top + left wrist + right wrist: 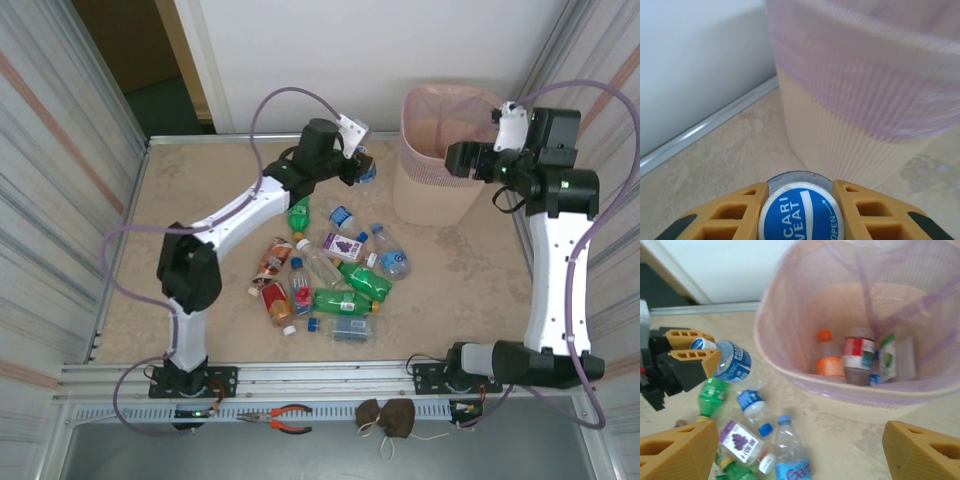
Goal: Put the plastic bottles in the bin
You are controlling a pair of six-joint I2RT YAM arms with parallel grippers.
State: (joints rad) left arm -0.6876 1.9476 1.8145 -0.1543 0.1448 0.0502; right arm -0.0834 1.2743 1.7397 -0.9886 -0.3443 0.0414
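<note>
My left gripper (358, 165) is shut on a clear bottle with a blue label (733, 362) and holds it off the table, left of the bin. The bottle's blue-and-white cap (801, 212) sits between the orange fingers (735, 210). The pale-pink bin (437, 195) stands at the back right, and its ribbed wall (840, 145) is close ahead of the held bottle. My right gripper (462, 160) hovers open beside the bin's rim (790, 376). Inside lie an orange bottle (827, 360) and a red-labelled bottle (858, 359). Several bottles (340, 275) lie in a pile mid-table.
The pile includes a green bottle (352, 300), a grape-labelled bottle (740, 441) and a clear blue-capped bottle (790, 450). Orange-handled pliers (280, 418) and a brown pouch (386, 418) lie on the front rail. Corrugated walls enclose the table on both sides.
</note>
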